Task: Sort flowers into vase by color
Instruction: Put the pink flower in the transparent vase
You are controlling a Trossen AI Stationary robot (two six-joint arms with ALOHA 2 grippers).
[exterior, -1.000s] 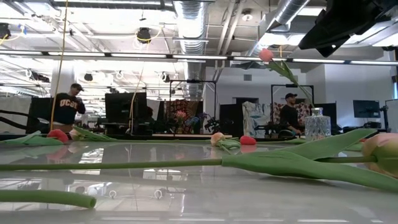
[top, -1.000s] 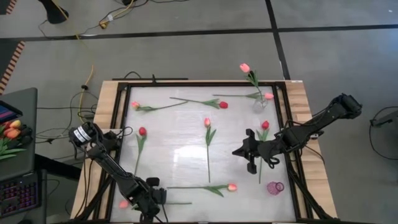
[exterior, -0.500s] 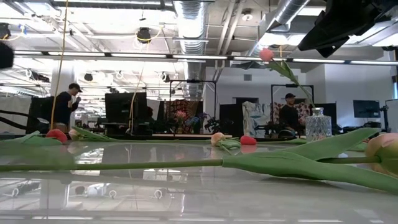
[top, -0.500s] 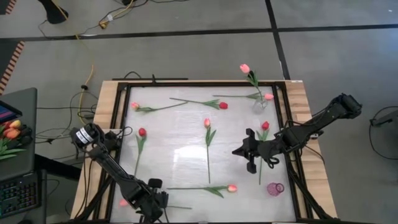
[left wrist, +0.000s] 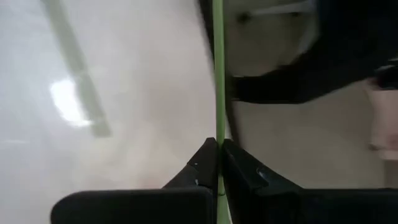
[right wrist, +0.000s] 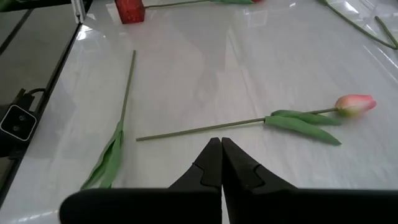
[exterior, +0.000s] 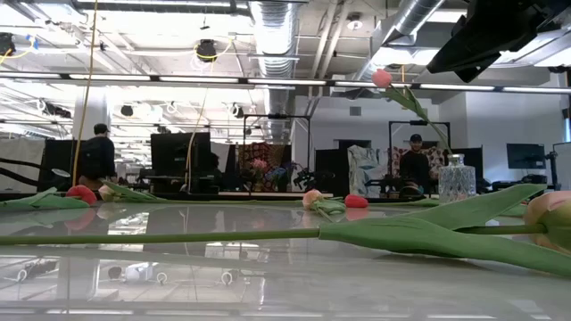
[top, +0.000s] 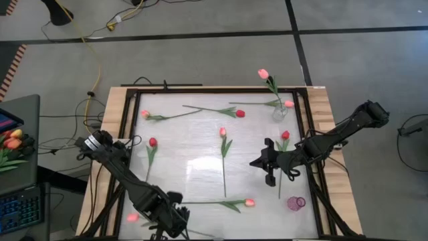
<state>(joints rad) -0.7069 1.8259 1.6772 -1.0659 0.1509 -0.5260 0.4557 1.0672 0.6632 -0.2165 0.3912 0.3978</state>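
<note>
The flowers [top: 224,161] are tulips with thin green stems and small red or pink heads, and most lie flat on the white table [top: 194,157], while 1 pink one stands in the clear vase [top: 279,110] at the far right corner. The left gripper [top: 175,221] is at the near left edge, its fingers pinching the thin green stem [left wrist: 219,74] of a pink tulip [top: 132,217]. The right gripper [top: 259,163] hangs over the right side with its fingers pressed together and holding nothing, close to a red tulip [top: 285,135].

glossy white counter [top: 194,167] throwing reflections, pale wood edging [top: 114,110], matte black metal frame [top: 131,117], clear cut-glass vase [exterior: 455,178], plasticky smooth tulips [right wrist: 311,118], matte dark fingers [right wrist: 214,163]
</note>
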